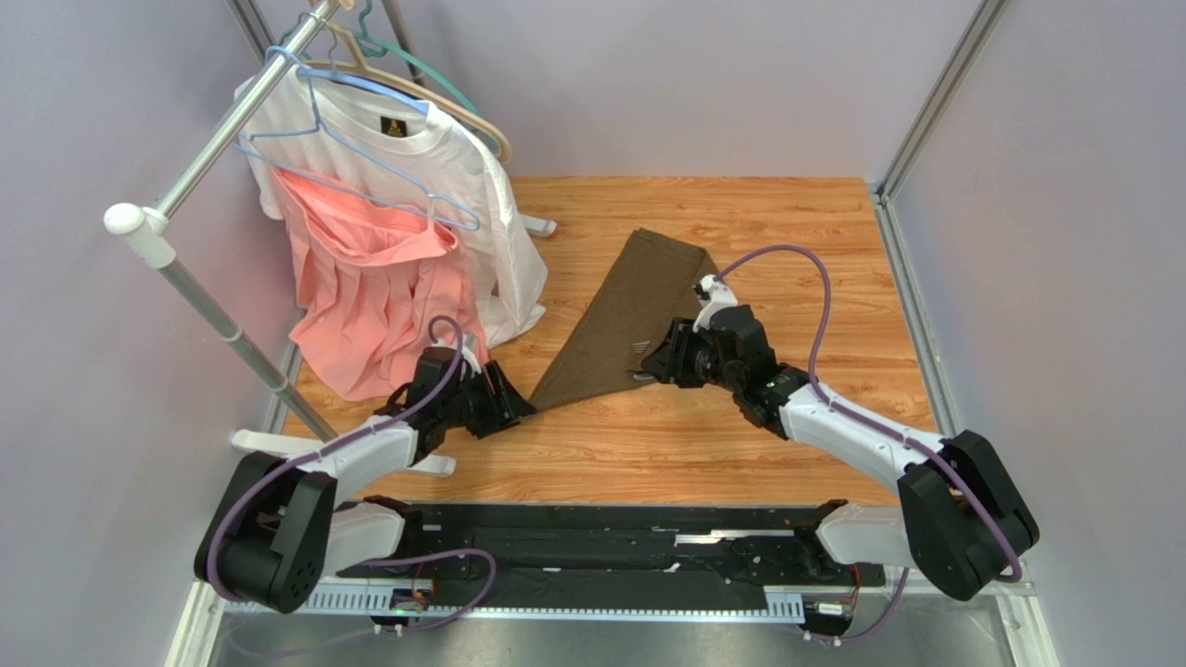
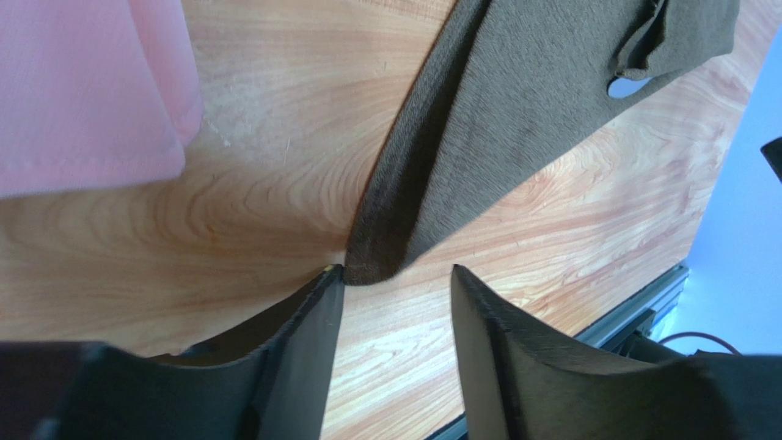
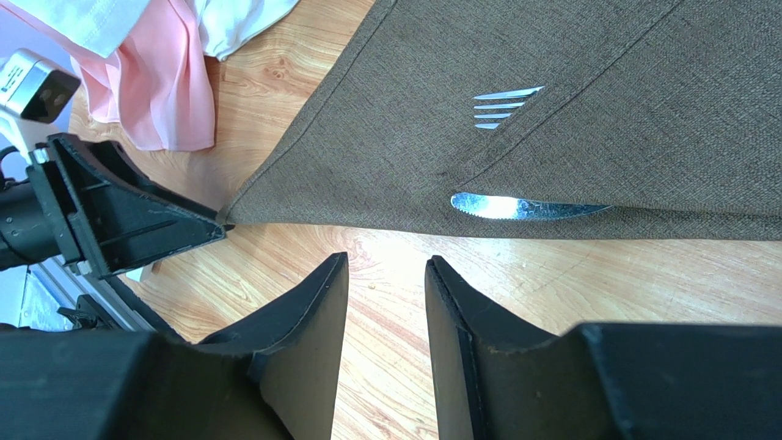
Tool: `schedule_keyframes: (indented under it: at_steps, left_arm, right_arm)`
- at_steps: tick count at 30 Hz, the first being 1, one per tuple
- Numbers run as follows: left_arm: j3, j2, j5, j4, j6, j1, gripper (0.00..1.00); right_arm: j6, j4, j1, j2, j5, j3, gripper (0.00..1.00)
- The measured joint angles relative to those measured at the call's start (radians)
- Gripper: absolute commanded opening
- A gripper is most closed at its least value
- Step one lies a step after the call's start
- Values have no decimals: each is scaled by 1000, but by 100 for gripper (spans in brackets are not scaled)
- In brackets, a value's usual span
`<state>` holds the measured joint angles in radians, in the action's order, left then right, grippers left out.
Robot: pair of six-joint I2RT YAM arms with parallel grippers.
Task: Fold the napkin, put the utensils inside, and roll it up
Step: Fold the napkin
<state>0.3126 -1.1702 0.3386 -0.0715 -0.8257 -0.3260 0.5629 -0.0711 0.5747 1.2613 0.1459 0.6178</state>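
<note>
Open at the left end effector (image 2: 396, 275), with nothing clamped. Right at its fingertips, the pointed corner of the napkin (image 2: 514, 110), flat on the desk (image 2: 229, 211) and brushing or all but brushing one tip; hard to tell which. Farther out from that corner, widening cloth running away toward the other arm. Off to one side of the fingers, a pink garment (image 2: 73, 82), apart from the napkin.

Open too at the right end effector (image 3: 386, 261), gripping nothing, with bare desk in the gap. Just beyond its tips, the long folded edge of the napkin. Poking out from under a fold a little farther on, the knife (image 3: 528, 207) blade, and beyond that the fork (image 3: 503, 105) tines; handles hidden inside the cloth.

Judging by that: folding done, to a long tapering shape, and utensils already tucked in. Rolling not yet begun, with no coil anywhere along the cloth. Probably the step in hand: taking hold at the corner and the near edge to start the roll around the knife and fork.
</note>
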Motion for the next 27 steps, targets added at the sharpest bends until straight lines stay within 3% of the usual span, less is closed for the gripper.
schedule_keyframes:
  at_steps: [9, 20, 27]
  left_arm:
    - [31, -73, -8, -30, -5, -1, 40]
    - [24, -66, -34, -11, 17, -1, 1]
    - [137, -61, -57, 151, 140, -5, 0]
  right_arm:
    - [1, 3, 0, -14, 2, 0, 40]
    - [1, 3, 0, -21, 3, 0, 40]
    - [0, 8, 0, -21, 2, -4, 40]
